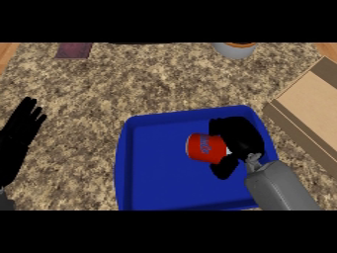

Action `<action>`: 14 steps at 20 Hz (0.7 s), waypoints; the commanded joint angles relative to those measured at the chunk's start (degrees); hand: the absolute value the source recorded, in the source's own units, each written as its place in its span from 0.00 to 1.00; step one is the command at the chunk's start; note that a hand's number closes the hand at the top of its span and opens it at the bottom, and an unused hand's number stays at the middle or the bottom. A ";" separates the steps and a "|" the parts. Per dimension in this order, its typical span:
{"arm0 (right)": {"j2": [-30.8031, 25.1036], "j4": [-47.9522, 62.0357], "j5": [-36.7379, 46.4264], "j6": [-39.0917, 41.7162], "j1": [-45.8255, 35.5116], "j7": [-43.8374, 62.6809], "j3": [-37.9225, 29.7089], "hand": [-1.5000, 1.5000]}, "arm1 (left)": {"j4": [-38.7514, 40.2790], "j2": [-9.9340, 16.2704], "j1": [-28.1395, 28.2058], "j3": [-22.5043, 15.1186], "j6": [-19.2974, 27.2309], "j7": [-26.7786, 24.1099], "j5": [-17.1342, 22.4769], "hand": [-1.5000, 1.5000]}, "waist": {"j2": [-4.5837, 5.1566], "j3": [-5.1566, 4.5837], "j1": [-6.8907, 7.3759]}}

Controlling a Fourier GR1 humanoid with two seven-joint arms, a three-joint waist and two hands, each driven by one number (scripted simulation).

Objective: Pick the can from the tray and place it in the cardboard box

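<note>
As the counter is seen from the head view, a blue tray (152, 168) is found just below the centre of the speckled stone counter top (127, 79). Inside the tray, toward its 2 o'clock part, a red can (204, 147) is seen with blue lettering. The right hand (236, 138) is wrapped around the can from the 3 o'clock side, with the fingers curled over it at the top and the thumb below it. Whether the can is lifted off the tray floor cannot be told. An open cardboard box (320, 116) is placed at 3 o'clock from the tray, just beside it. At 9 o'clock, well apart from the tray, the left hand (14, 141) is held with its fingers straight and nothing in it.
</note>
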 commanded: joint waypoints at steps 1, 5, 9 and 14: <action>-8.87 -2.64 -0.54 -1.95 6.99 -3.16 -5.46 1.00 | -1.76 1.51 -0.08 1.32 -1.25 1.48 1.83 0.50 | 0.40 0.02 0.17; -10.93 -11.23 0.34 -3.54 11.38 -4.18 -7.61 1.00 | -2.45 -0.34 -1.15 -0.41 0.69 2.50 0.08 0.50 | 0.46 0.00 0.47; -11.49 -24.85 -1.46 0.75 12.87 -1.44 -9.14 1.00 | -2.39 0.41 1.02 0.50 -0.91 1.62 0.52 0.50 | 0.40 -0.02 0.53; -11.19 -41.81 -3.28 5.04 10.52 5.41 -12.74 1.00 | -1.61 0.49 -0.83 0.95 0.39 2.24 0.12 0.50 | 0.11 -0.06 -0.38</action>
